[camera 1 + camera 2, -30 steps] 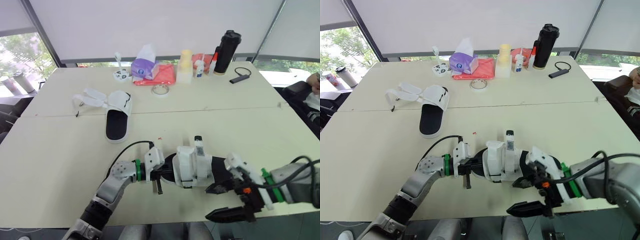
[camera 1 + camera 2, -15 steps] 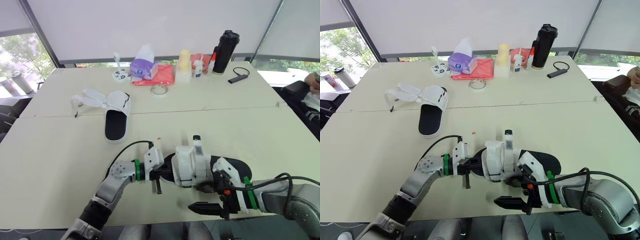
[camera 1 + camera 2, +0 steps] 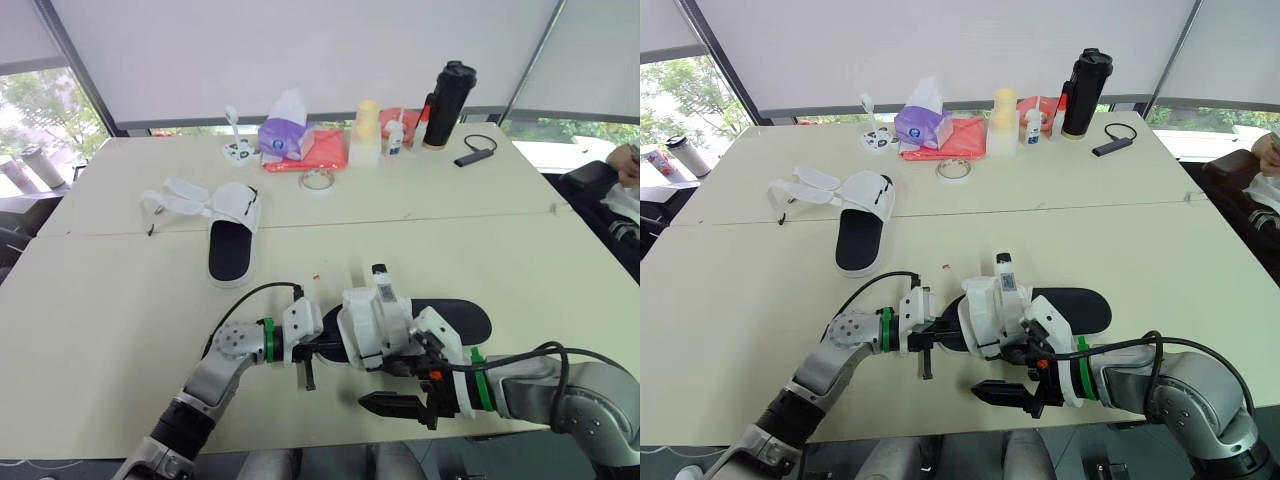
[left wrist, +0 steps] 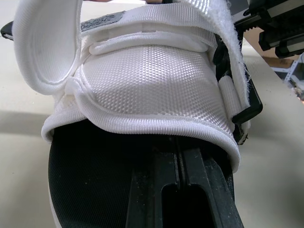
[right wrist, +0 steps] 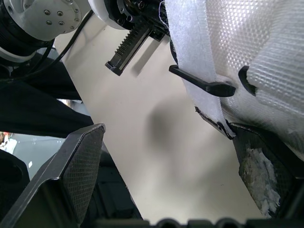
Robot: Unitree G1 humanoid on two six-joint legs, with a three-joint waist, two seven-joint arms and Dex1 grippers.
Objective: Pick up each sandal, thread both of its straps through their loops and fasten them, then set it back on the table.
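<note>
Closer in than before with right gripper (image 3: 402, 386), jaws wide beside sandal (image 3: 375, 325) near table's (image 3: 520, 240) front edge; left gripper (image 3: 322, 350) jaws shut, tucked under strap at toe. Risks shoving sandal loose, or missing strap (image 4: 45, 47).

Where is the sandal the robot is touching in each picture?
Left eye view: the sandal lies low, near the middle.
Right eye view: sandal low, near the middle.
Left wrist view: sandal close up, white straps arching over the black sole.
Right wrist view: sandal close up, white strap edge.
Shared landmark: the left gripper at the sandal's strap end.
</note>
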